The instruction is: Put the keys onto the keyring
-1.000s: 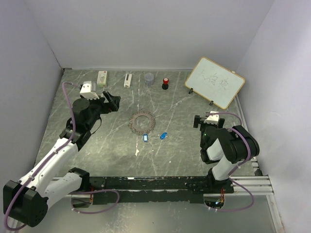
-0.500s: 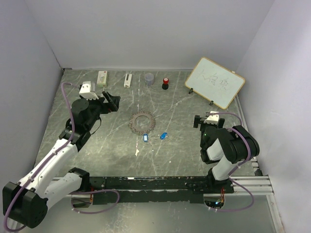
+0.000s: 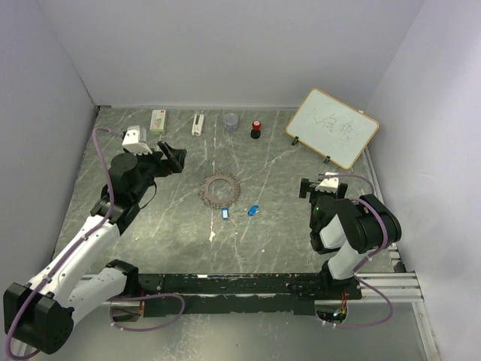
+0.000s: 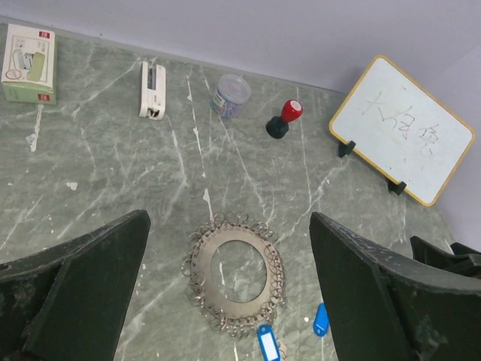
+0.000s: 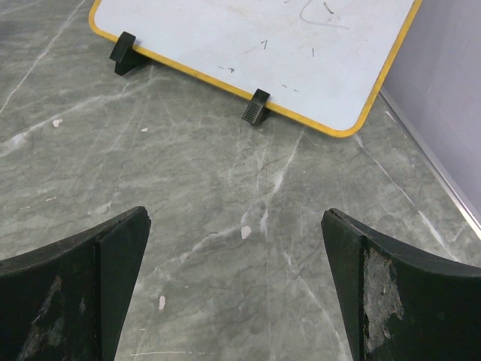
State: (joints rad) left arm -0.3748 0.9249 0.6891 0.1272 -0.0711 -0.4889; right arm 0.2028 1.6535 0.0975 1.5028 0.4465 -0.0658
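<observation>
Though wide open and empty, left tool (image 3: pixel 173 156), right tool (image 3: pixel 322 183); one keyring (image 3: pixel 219 188), two keys (image 3: pixel 225 213) (image 3: pixel 253 210) beside it.

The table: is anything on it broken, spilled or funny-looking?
Nothing stands out. The keyring lies flat, the keys lie loose near it, and the cup, red knob and whiteboard stand upright.

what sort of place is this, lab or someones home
Probably a robot lab test cell, not a home: plain white walls box in a marbled table, the left arm and right arm are mounted on a rail, with a small whiteboard propped behind.
</observation>
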